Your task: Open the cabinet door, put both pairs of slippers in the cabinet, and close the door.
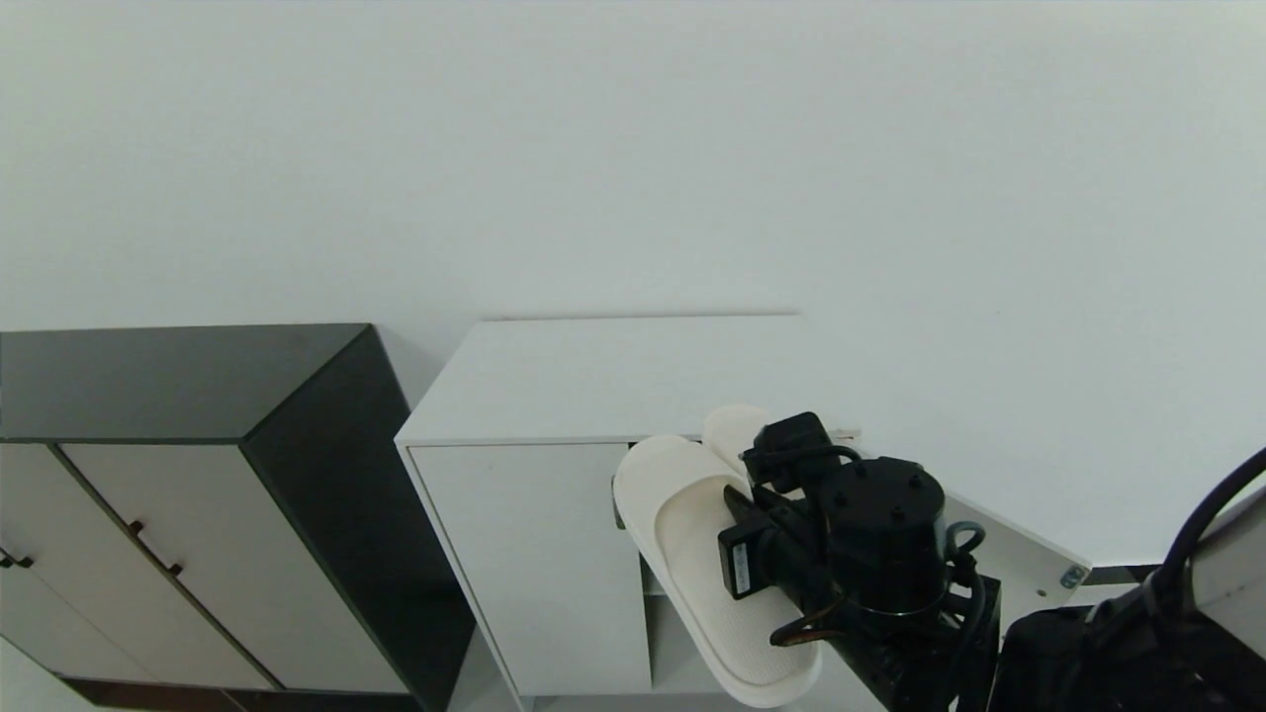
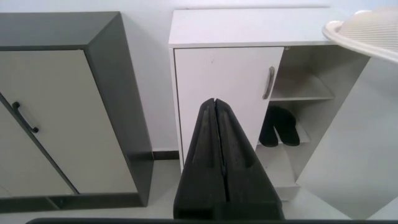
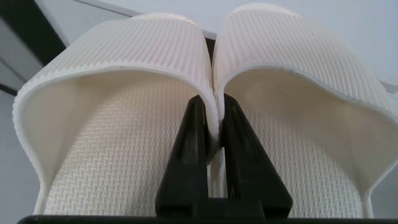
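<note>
Matte black right arm [image 1: 895, 603], round screw-dotted wrist [image 1: 878, 519], looped cables [image 1: 965, 540].

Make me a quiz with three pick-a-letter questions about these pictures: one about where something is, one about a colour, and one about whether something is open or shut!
1. Where by the white cabinet are the black slippers?
A. On top of it
B. On a shelf inside it
C. On the floor in front of it

2. What colour are the gripped slippers in the right end effector?
A. Cream
B. Red
C. Blue

3. How is the left end effector?
A. Wide open
B. Shut on a slipper
C. Shut, holding nothing

Answers:
1 B, they lie on a shelf in the cabinet's open side.
2 A, both look cream.
3 C, it is pressed together with nothing in it.
</note>
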Robot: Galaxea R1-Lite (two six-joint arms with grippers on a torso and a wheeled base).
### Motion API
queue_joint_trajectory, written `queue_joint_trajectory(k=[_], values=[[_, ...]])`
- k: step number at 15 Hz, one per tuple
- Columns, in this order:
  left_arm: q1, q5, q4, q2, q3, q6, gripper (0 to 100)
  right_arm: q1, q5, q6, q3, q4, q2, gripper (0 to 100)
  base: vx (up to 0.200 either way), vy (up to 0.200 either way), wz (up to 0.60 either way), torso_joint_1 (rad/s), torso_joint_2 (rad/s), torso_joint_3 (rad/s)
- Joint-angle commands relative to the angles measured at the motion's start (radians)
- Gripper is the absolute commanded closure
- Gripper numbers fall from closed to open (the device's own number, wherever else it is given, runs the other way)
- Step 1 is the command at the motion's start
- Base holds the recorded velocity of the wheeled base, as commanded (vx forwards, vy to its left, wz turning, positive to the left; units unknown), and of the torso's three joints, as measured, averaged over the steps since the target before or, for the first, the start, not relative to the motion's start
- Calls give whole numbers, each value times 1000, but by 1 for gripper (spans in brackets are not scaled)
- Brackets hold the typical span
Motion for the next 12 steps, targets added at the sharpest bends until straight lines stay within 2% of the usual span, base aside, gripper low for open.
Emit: queue_joint_trajectory(k=[1, 10, 12], values=[[-2, 0, 0, 0, 0, 0, 100, -2, 0, -3, 11, -28, 21, 100, 0, 0, 0, 0, 0, 0], [-2, 0, 0, 0, 0, 0, 100, -3, 2, -9, 25, -49, 24, 100, 0, 0, 0, 0, 0, 0], [-2, -1, 0, 0, 0, 0, 100, -5, 2, -9, 28, -49, 24, 100, 0, 0, 0, -134, 266, 149]])
